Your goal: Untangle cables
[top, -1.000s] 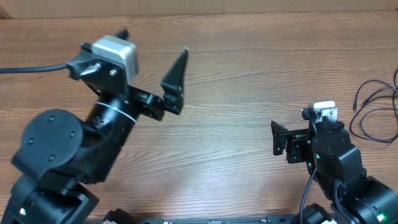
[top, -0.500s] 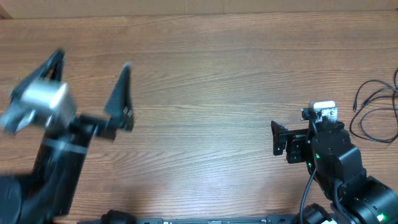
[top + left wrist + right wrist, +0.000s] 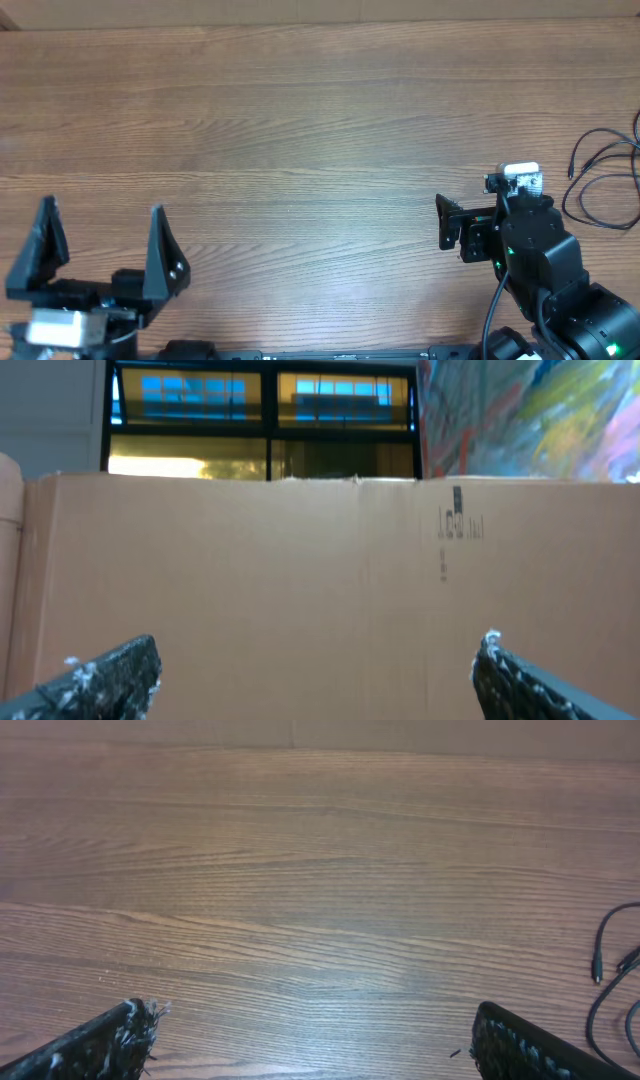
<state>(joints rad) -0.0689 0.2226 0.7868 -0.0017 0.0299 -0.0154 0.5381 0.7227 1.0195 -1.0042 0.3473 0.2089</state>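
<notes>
Thin black cables [image 3: 603,183] lie in loops on the wooden table at the far right edge of the overhead view; a plug end and loops show at the right edge of the right wrist view [image 3: 612,980]. My left gripper [image 3: 100,240] is open and empty at the table's front left, its camera facing a cardboard wall. My right gripper [image 3: 315,1035] is open and empty near the front right; in the overhead view its black body [image 3: 446,222] shows, left of the cables.
A brown cardboard wall [image 3: 320,580] stands behind the table, with windows above it. The wooden table [image 3: 320,130] shows bare boards across the middle and left.
My left arm has swung from the upper left of the table down to the front left corner, gripper open throughout. The right arm and cables have not moved.
</notes>
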